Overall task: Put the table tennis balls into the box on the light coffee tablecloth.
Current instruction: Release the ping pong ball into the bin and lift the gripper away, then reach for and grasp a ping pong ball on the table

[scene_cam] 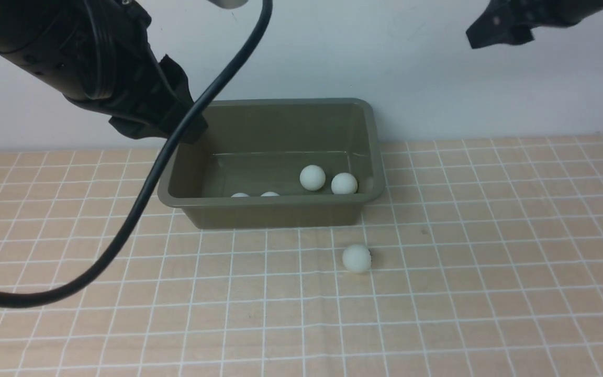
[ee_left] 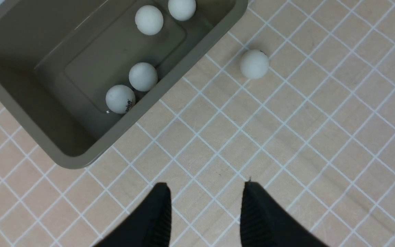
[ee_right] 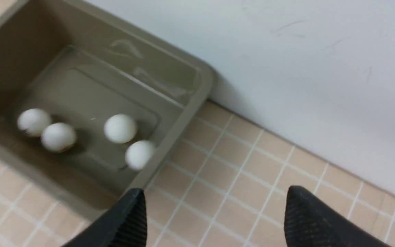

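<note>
Ball (ee_left: 120,99) logo (ee_left: 128,106), left wrist view only

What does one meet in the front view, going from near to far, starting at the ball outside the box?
Loose ball on the tablecloth → near wall of the box → two half-hidden balls → two fully visible balls → far wall of the box → white wall.

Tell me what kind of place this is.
Probably a robot test bench: a checked tablecloth against a bare white wall, with only a plastic box and table tennis balls set out.
</note>
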